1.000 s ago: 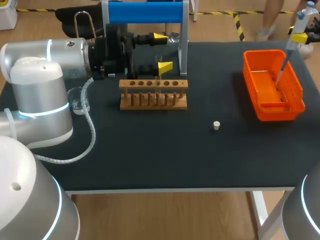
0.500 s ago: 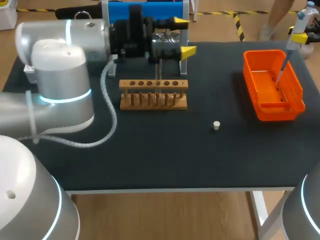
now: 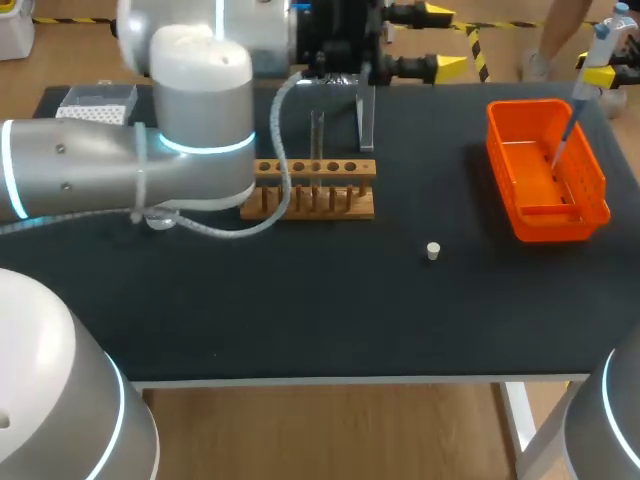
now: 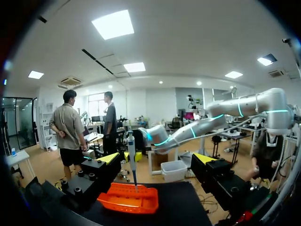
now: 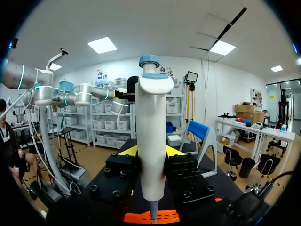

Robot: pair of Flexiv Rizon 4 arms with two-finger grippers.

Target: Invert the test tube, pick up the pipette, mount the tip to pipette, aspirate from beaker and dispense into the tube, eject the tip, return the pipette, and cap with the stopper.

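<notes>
Status: right gripper (image 5: 151,150) is clamped on the pipette (image 5: 153,117), with the body pinched from both sides between the yellow tips and held upright. The pipette's narrow lower end is pointed down at the orange bin (image 3: 530,215); whether it touches the bin cannot be told. In the head view this gripper is seen at the table's far right corner, with the pipette slanted over the bin's far end. Left gripper (image 3: 445,40) is held high at the table's far edge, just past the stand (image 3: 367,110). Its fingers are spread wide and nothing is held between them. In the left wrist view the bin and the pipette are seen ahead of those open fingers, well apart from them. Test tube (image 3: 317,135) is stood upright in the wooden rack (image 3: 330,200), near the rack's middle; which end is up cannot be told. Stopper (image 3: 433,251) is left loose on the black table (image 3: 330,310), between the rack and the bin and touching neither. Tip box (image 3: 95,97) is placed at the far left of the table. Beaker (image 3: 155,217) is mostly hidden under the left arm, just beside the rack's left end.
</notes>
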